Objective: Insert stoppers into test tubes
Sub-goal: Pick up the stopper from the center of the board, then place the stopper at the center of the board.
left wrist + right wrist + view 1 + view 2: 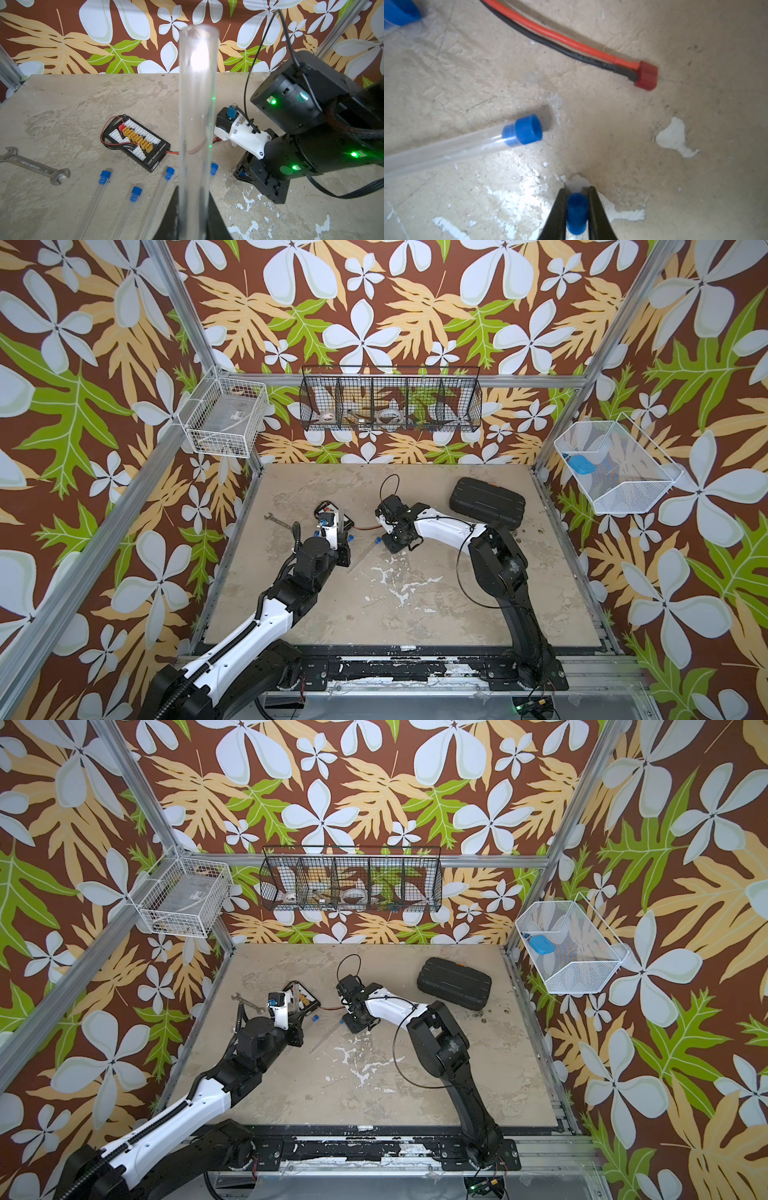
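Clear test tube [197,93], one, fills the left wrist view, clamped near its base between the closed fingers of the left gripper [194,218]; its far mouth is open and uncapped. Four further tubes [94,205] lie on the table [415,614] beside and behind it, each with one of four seated stoppers [105,176] [136,193] [170,172] [214,168] in its mouth. One fifth stopper [576,214] is pinched between the narrow black fingers [560,207] of the right gripper [577,189], low over the table near one capped tube [446,149]. Also on the table: one wrench [35,165], one charging board [137,143], one red-and-black lead [571,45], one black case [486,502].
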Robot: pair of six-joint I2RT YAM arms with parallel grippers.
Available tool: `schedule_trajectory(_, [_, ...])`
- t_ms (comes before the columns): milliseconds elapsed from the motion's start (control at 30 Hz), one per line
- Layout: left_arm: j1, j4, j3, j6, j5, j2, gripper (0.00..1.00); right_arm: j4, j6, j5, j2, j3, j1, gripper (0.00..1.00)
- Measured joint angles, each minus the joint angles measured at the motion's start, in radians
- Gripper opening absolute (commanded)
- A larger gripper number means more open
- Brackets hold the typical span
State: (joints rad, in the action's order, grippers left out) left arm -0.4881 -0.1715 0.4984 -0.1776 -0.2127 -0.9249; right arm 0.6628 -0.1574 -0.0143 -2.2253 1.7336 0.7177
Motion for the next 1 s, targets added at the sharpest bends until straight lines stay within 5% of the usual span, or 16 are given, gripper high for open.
schedule_trajectory(400, [0.0, -0.004, -0.023, 0.016, 0.008, 0.029, 0.0, -0.034, -0.324, 0.072, 0.482, -0.343, -0.058, 0.1])
schedule_trajectory(633, [0.0, -0.009, -0.043, 0.018, 0.02, 0.038, 0.0, -0.035, -0.797, 0.067, 0.69, -0.553, -0.136, 0.1])
schedule_trajectory(1000, [0.0, -0.013, -0.047, -0.006, 0.029, 0.018, 0.0, -0.083, -1.434, -0.032, 0.702, -0.772, -0.147, 0.11])
